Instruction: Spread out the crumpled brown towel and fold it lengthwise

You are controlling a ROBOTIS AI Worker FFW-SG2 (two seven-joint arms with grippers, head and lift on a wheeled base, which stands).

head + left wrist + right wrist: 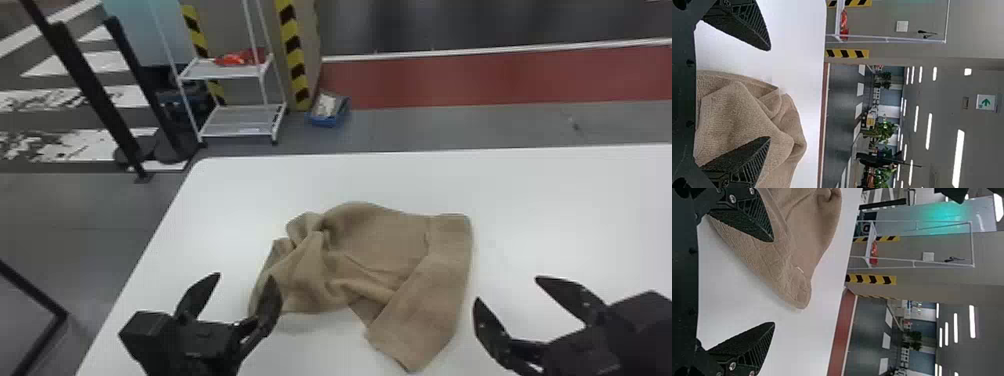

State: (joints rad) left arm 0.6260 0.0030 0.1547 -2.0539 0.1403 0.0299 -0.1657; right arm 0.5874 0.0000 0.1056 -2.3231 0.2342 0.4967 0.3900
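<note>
Left gripper and right gripper each hold their fingers spread apart, while the crumpled brown towel lies bunched on the white table.

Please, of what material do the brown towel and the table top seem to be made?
The brown towel looks like soft, matte cotton terry, from its pebbly weave and rounded folds. The table top looks smooth, white and faintly glossy, with soft pale reflections: perhaps laminate, though plastic is possible.
</note>
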